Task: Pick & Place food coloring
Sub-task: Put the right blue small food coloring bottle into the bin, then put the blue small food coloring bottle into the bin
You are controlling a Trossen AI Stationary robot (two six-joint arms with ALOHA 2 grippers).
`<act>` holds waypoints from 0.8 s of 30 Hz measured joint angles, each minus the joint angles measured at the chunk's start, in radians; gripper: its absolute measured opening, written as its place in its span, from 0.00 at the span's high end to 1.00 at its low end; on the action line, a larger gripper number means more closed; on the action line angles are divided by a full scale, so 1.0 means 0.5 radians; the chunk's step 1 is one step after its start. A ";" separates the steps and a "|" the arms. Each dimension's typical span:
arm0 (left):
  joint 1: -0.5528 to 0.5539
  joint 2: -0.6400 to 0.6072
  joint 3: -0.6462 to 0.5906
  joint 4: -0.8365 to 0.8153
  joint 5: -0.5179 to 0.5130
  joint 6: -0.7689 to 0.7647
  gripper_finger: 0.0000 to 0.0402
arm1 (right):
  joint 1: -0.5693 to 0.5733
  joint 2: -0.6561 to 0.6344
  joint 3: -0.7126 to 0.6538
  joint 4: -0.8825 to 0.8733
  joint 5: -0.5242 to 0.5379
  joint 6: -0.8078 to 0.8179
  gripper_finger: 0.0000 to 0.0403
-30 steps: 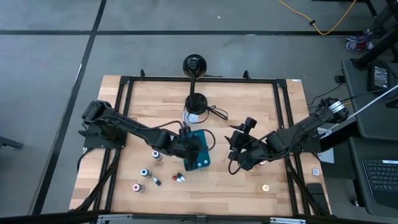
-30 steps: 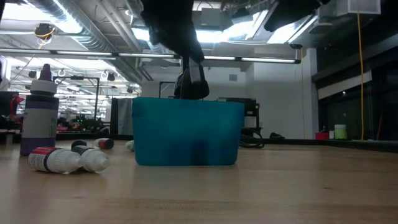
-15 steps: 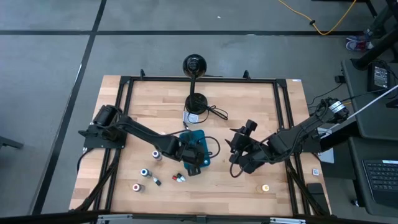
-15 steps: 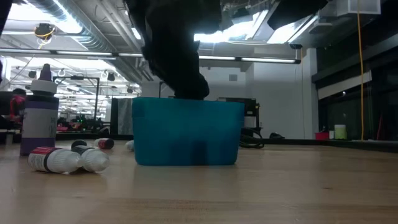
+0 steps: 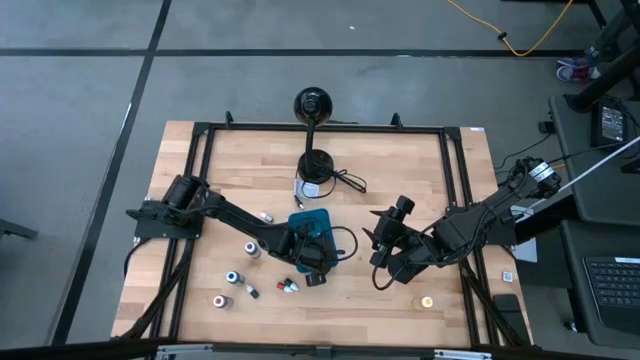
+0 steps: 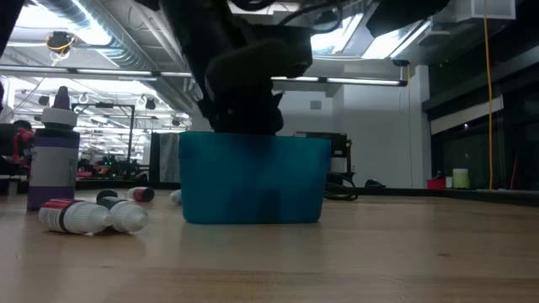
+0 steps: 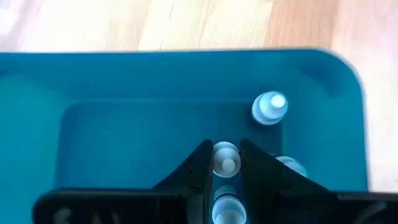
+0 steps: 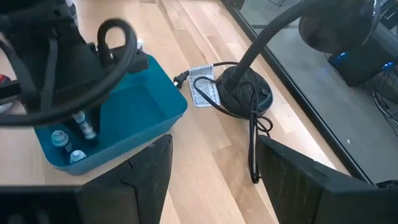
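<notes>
A teal tray (image 5: 305,221) stands mid-table, also seen in the low view (image 6: 253,181). My left gripper (image 5: 311,262) reaches down into the tray (image 7: 124,118) and is shut on a tiny food coloring bottle (image 7: 225,163) with a pale cap. Three more bottles (image 7: 269,107) (image 7: 290,165) stand on the tray's floor. Several loose bottles (image 5: 232,277) stand or lie on the wood to the tray's left. My right gripper (image 5: 385,240) hangs open to the right of the tray, its fingers (image 8: 149,171) wide apart with nothing between them. My left gripper pinches the small bottle by its body (image 7: 225,202) between its two fingers, which lie along the bottle. The capped end (image 7: 225,158) sticks out past the fingertips. The fingers slant steeply down into the tray from its left. The bottle (image 8: 84,127) points downward inside the tray walls; whether it touches the floor I cannot tell.
A black stand with a round base (image 5: 316,165) and a looped cable (image 8: 249,124) sits beyond the tray. An orange-capped bottle (image 5: 427,301) stands near the right front. A tall purple-labelled bottle (image 6: 53,151) and lying bottles (image 6: 84,216) show at the left.
My left gripper has come down into the teal tray and a little toward the table's near edge, still shut on the bottle. In the low view its dark bulk now sinks behind the tray's rim. The tray has stayed where it was.
</notes>
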 joint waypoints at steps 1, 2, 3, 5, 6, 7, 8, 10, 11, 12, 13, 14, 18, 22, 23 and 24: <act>0.004 0.010 0.001 0.003 -0.004 0.008 0.87 | 0.000 0.000 0.000 0.000 0.000 -0.007 0.42; 0.006 0.012 0.002 0.007 -0.002 0.015 0.87 | -0.001 0.000 0.000 0.000 0.000 -0.021 0.42; 0.010 0.013 0.002 0.007 0.000 0.014 0.87 | -0.001 0.000 0.000 0.001 0.000 -0.031 0.42; 0.013 0.014 0.002 0.016 0.000 0.016 0.87 | -0.001 0.000 0.000 0.001 0.000 -0.042 0.42; 0.014 0.015 0.002 0.024 -0.004 0.018 0.86 | -0.001 0.000 0.000 0.001 0.000 -0.043 0.42; 0.015 0.015 0.002 0.033 -0.007 0.021 0.85 | -0.001 0.001 0.000 0.001 -0.001 -0.044 0.42; 0.014 0.014 0.002 0.039 -0.008 0.032 0.84 | -0.001 0.001 0.000 0.001 -0.002 -0.044 0.42; 0.014 0.011 0.002 0.044 0.003 0.051 0.82 | -0.001 0.001 0.000 0.002 -0.002 -0.044 0.42; 0.014 0.011 0.002 0.044 0.003 0.051 0.80 | -0.001 0.001 0.000 0.002 -0.002 -0.045 0.42; 0.014 0.011 0.001 0.044 0.002 0.051 0.79 | -0.001 0.001 0.000 0.002 -0.003 -0.045 0.42; 0.014 0.011 0.001 0.044 0.001 0.051 0.77 | -0.001 0.001 0.000 0.002 -0.003 -0.046 0.42; 0.014 0.011 0.001 0.044 -0.002 0.051 0.76 | -0.001 0.001 0.000 0.002 -0.004 -0.046 0.42; 0.014 0.008 0.001 0.044 -0.015 0.041 0.70 | -0.001 0.001 0.000 0.002 -0.005 -0.050 0.42; 0.014 0.008 0.001 0.044 -0.035 0.037 0.65 | -0.001 0.001 0.000 0.002 -0.005 -0.051 0.42; 0.014 0.008 0.001 0.044 -0.045 0.037 0.64 | -0.001 0.001 0.000 0.002 -0.005 -0.051 0.42; 0.014 0.008 0.000 0.044 -0.055 0.037 0.62 | -0.001 0.001 0.000 0.002 -0.005 -0.051 0.42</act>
